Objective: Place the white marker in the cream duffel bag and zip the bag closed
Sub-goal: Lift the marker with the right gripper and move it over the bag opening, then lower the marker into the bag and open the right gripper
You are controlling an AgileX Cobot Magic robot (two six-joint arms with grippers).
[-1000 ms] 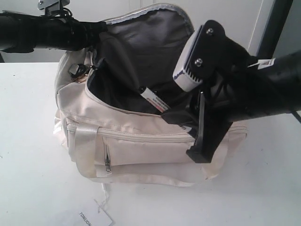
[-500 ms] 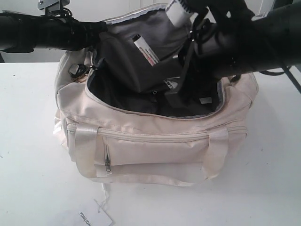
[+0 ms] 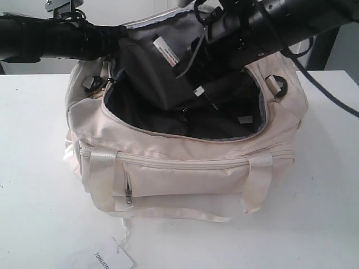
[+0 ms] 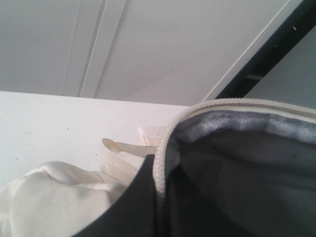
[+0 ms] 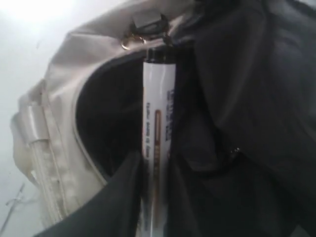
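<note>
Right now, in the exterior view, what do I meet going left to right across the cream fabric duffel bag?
Gold-ringed metal clasp, small metal front-pocket zipper pull, slim white marker with printed text, black D-ring.

Reads to me as a robotics lab or test room rather than a home. Plain white table (image 3: 33,168) serves as the work surface. Flat white panelled wall (image 4: 148,44) behind it. Dark upright frame (image 4: 276,54) beside the wall, possibly a doorway or rig post; my view is too tight to say. Black robot arms (image 3: 50,36) reach in over the table.
</note>
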